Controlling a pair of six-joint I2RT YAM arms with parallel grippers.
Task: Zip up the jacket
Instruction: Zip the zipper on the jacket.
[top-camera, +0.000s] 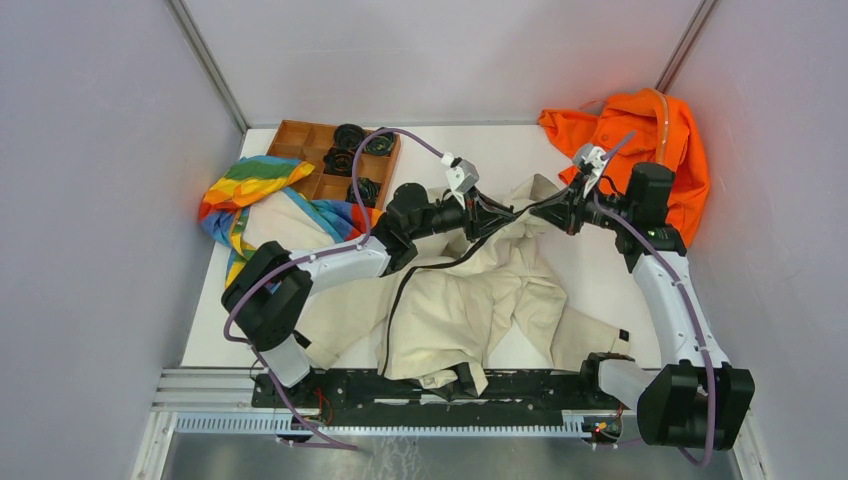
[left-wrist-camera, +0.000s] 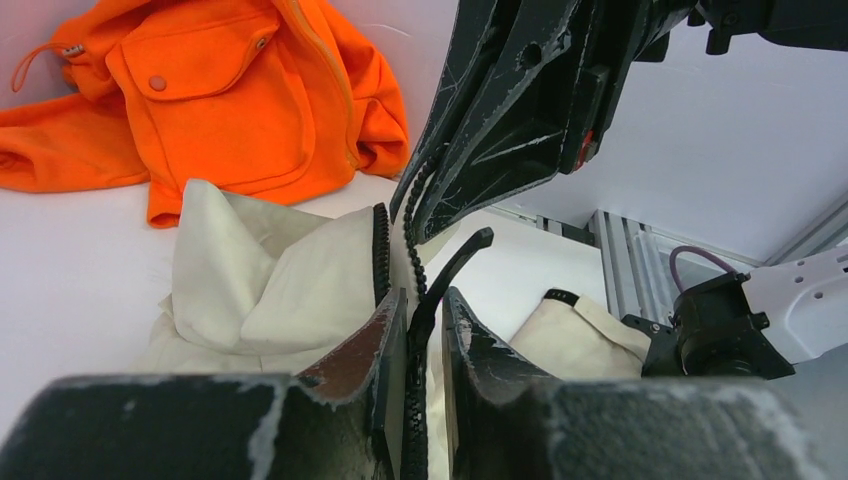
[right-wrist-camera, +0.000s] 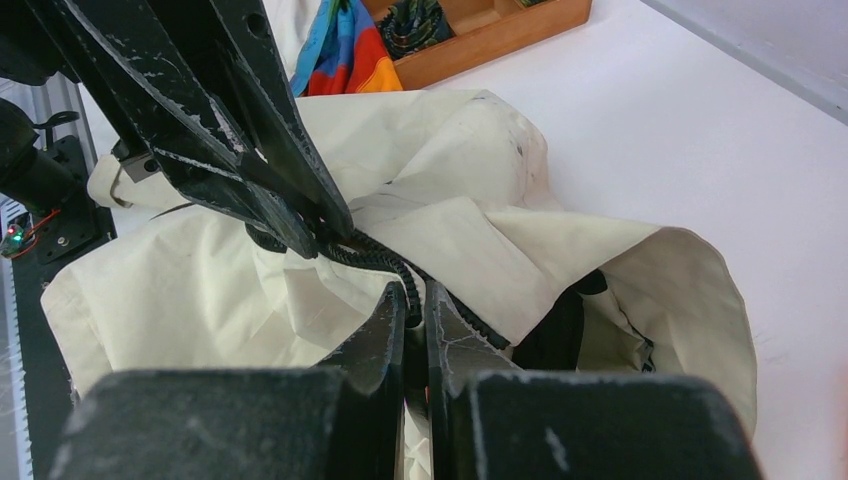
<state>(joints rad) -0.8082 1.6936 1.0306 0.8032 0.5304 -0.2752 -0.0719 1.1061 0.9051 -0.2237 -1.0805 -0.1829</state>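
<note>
Upper centre, top view: my right jaws pinch the zipper (right-wrist-camera: 385, 262) of the jacket (top-camera: 470, 300) — left jaws, slightly parted, straddle its chain lengthwise, facing them.

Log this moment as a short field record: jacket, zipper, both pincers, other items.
jacket: cream, crumpled mid-table, front open
zipper: dark teeth, one stretch lifted
left pincer: slightly apart, zipper running through; grip unclear
right pincer: shut on the zipper teeth
other: orange garment far right; rainbow cloth and wooden tray far left
</note>
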